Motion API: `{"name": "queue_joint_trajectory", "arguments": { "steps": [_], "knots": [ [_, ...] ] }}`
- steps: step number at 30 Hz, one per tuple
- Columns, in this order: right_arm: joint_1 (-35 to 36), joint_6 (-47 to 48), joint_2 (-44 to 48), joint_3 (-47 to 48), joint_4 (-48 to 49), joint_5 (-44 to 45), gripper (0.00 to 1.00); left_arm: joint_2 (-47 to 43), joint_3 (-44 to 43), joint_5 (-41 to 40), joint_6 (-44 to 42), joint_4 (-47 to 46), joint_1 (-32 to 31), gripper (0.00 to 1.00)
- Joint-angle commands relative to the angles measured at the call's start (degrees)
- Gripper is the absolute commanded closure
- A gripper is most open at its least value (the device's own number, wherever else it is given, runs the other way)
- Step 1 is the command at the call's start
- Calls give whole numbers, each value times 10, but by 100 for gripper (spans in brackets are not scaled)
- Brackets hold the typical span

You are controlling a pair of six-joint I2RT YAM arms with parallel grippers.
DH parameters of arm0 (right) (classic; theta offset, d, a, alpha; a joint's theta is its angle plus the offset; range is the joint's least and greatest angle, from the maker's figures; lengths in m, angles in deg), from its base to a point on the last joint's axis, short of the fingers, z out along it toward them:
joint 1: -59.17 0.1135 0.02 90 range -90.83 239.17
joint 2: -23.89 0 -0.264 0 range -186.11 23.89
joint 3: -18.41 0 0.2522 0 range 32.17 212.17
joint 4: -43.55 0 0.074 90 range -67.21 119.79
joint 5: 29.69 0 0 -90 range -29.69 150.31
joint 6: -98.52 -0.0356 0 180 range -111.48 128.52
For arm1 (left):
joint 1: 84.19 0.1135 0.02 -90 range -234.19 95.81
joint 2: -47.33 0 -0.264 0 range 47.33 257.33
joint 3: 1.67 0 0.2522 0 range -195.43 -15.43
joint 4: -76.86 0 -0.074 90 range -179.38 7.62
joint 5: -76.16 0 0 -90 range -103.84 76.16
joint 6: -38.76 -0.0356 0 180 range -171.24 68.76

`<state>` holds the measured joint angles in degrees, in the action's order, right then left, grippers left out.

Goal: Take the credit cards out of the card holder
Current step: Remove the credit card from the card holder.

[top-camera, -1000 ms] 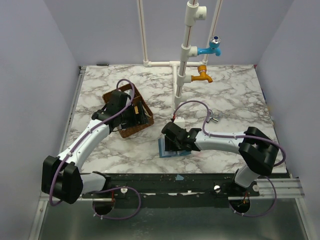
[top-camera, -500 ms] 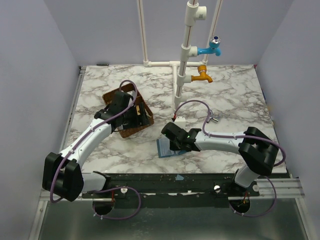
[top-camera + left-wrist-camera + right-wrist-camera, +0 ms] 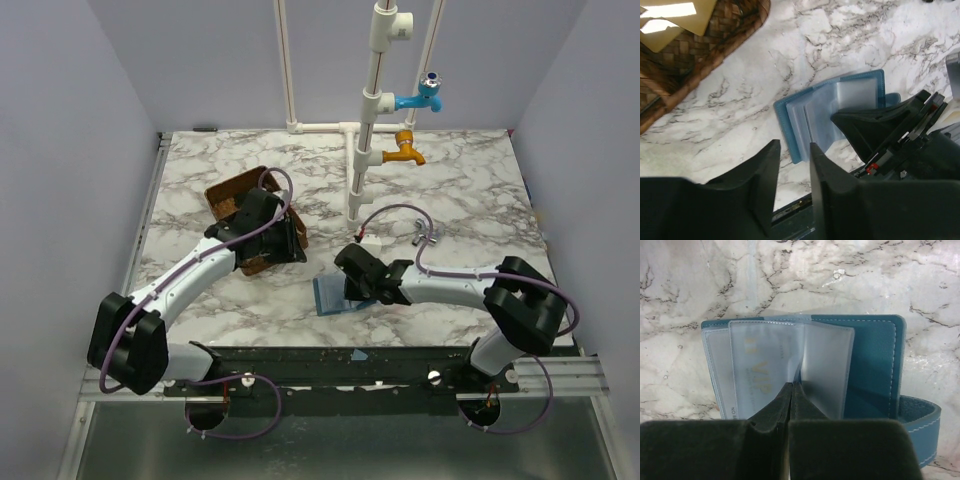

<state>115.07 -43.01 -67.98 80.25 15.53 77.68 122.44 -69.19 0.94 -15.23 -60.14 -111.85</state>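
Close to the near edge of the table (image 3: 470, 190) the blue holder (image 3: 335, 295) lies open and flat, its clear sleeves fanned up from the spine. One sleeve carries a pale card (image 3: 757, 372) with faint gold print. The right pincer (image 3: 791, 390) reaches in from the right, low over the holder, with its fingers pressed together at the middle of the sleeves. Whether they nip a sleeve or a card cannot be told. Farther back and left, the left pincer (image 3: 791, 165) hangs above the marble beside the brown woven tray (image 3: 235, 195), its fingers a narrow gap apart with nothing between them. Two gold cards (image 3: 670, 15) lie in the tray. At the far edge stands a white pipe frame (image 3: 365, 130) with a blue tap (image 3: 420, 100) and an orange tap (image 3: 400, 152).
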Motion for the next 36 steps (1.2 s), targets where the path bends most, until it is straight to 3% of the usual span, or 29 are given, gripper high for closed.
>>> {"name": "queue_joint_trajectory", "arguments": {
  "steps": [1,7,12,25,36],
  "knots": [
    [-18,-16,-11,-54,26,-51,99,19,13,17,18,-24,-29,74],
    [-34,-28,-2,-90,77,-93,99,48,16,29,31,-43,-55,90],
    [-43,-37,10,-109,104,-107,99,69,6,35,35,-51,-74,95],
    [-52,-42,18,-123,133,-125,99,98,-26,23,29,-38,-101,100],
    [-58,-48,23,-130,138,-134,99,107,-39,42,20,-43,-128,98]
  ]
}}
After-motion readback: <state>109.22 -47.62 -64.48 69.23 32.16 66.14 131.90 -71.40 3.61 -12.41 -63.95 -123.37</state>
